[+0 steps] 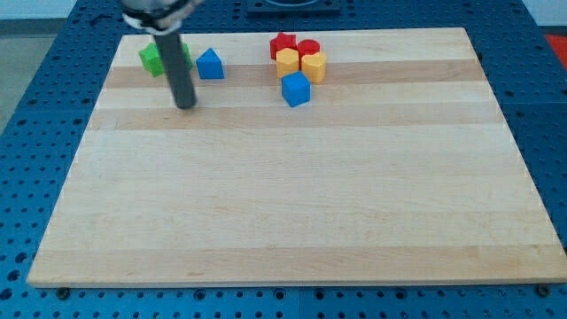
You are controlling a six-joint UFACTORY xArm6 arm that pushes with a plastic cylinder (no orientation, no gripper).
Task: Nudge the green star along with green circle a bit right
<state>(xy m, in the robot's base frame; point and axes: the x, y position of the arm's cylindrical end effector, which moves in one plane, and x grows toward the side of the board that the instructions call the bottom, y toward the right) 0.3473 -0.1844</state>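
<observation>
Two green blocks sit together near the top left of the wooden board (292,195). The left one (150,58) shows clearly; the right one (185,53) is mostly hidden behind the rod, so I cannot tell which is the star and which the circle. My tip (185,105) rests on the board just below and slightly right of the green pair, apart from them. A blue block with a pointed top (209,64) stands just right of the green blocks.
A cluster sits at top centre: a red star (283,44), a red cylinder (308,47), a yellow block (287,61), a yellow heart (314,65) and a blue cube (296,89). The board's top edge runs close behind the green blocks.
</observation>
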